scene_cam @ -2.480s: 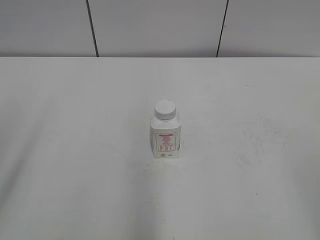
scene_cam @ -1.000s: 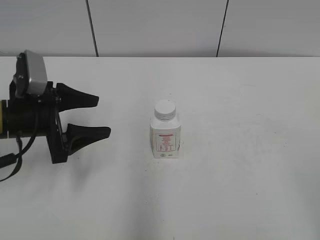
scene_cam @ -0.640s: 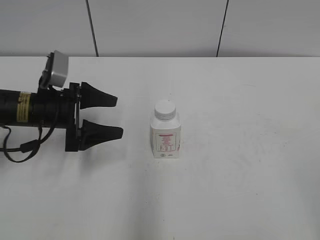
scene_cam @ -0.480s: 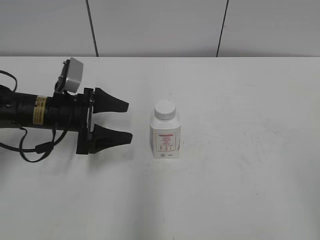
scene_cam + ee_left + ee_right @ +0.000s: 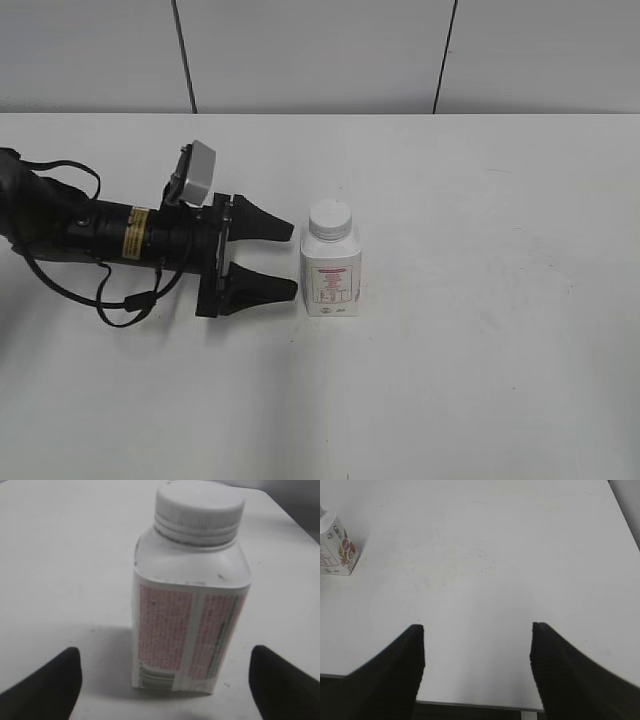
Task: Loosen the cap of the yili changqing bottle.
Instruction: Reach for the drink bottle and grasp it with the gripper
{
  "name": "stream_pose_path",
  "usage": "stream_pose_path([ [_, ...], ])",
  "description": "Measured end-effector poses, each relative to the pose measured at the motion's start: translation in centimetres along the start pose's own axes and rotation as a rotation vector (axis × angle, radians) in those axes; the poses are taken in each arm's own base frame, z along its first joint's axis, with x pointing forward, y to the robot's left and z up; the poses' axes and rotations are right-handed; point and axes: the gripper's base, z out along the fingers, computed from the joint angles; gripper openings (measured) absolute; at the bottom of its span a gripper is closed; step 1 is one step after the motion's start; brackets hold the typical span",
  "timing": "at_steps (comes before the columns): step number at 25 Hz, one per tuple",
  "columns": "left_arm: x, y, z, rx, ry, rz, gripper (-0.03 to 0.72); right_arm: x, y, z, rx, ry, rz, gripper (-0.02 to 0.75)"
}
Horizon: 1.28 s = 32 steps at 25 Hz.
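Note:
The yili changqing bottle stands upright mid-table, white with a red-printed label, its white ribbed cap screwed on top. My left gripper is open, lying level just left of the bottle, fingertips almost touching its side. In the left wrist view the bottle and cap fill the middle, between the two open fingertips of the left gripper. My right gripper is open and empty, out of the exterior view; the bottle shows at its far left.
The white table spreads all round the bottle. A grey panelled wall runs behind the table's far edge. The right wrist view shows the table's near edge under the right fingers.
My left arm came in from the left and moved right along the table, open, until its fingertips reached the bottle's left side. The bottle has not moved.

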Motion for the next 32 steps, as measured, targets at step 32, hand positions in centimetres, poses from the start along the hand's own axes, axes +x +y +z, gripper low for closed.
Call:
stream_pose_path([
  [32,1.4,0.6,6.2,0.033,-0.054,-0.01,0.589,0.0,0.0,0.0,0.0,0.0,0.0,0.526],
])
